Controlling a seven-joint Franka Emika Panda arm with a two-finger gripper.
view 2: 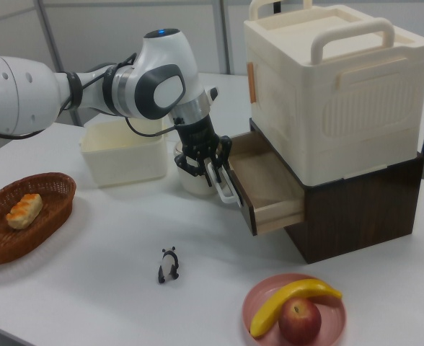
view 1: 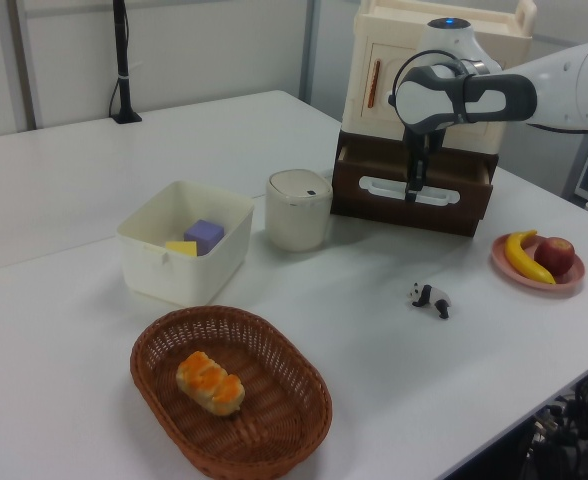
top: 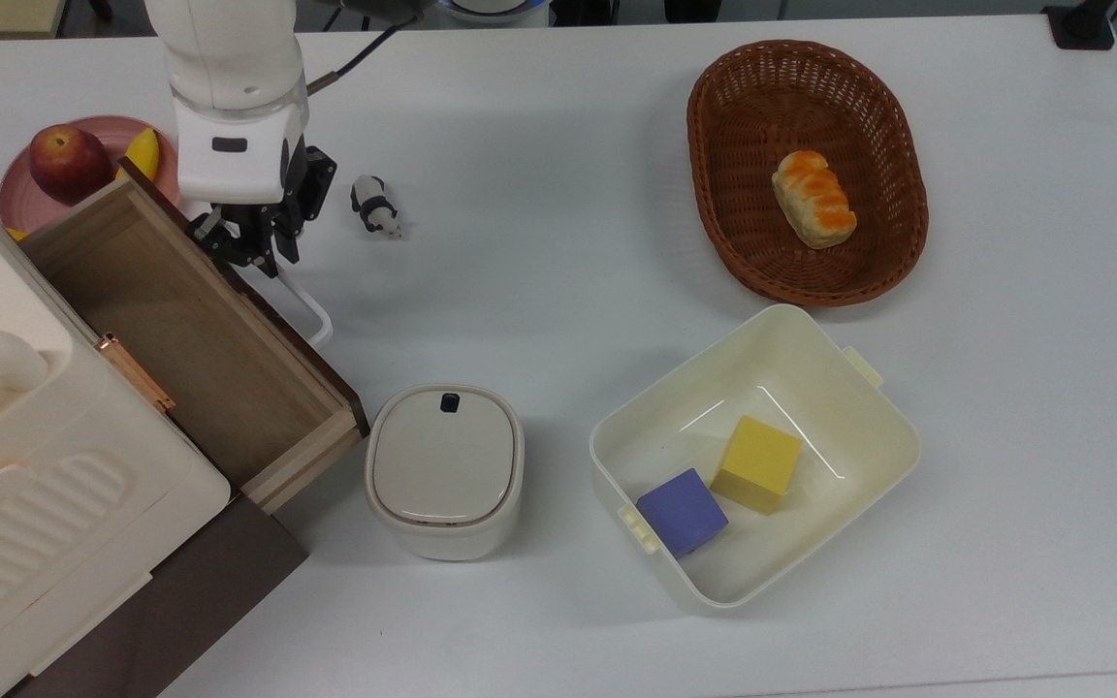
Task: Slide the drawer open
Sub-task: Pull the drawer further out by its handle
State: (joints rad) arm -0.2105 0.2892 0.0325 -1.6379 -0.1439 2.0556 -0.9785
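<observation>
The drawer (top: 200,339) stood pulled well out from the dark brown cabinet base (view 2: 356,209), its pale wooden floor bare, its dark front panel facing the open surface (top: 558,242). On that panel sat the white loop handle (top: 311,315), and the hand (top: 250,254) was at the handle's middle, fingers pointing down and pinched about the bar; in the right view the dark fingers (view 2: 197,160) sat either side of the white loop, gripping it. The arm (top: 229,87) came in from the surface's far edge in the top view, its white wrist block held upright directly above the hand, while the left view showed the forearm reaching level across from the left view's right before the wrist turned downward in front of the drawer. Above the drawer rested the ribbed cream case (view 2: 327,86) with its thick handle. Just behind one of the drawer's front corners lay a pink plate (top: 20,189) with an apple (top: 69,160) and a banana (top: 140,155). A small panda figure (top: 374,206) stood near the hand on the side away from the drawer. A lidded cream container (top: 444,470) sat just beside the drawer's other front corner, then a cream bin (top: 869,427) holding a purple block (top: 682,511) and a yellow block (top: 760,463), and farthest off a wicker basket (top: 714,145) with a bread roll (top: 813,199).
</observation>
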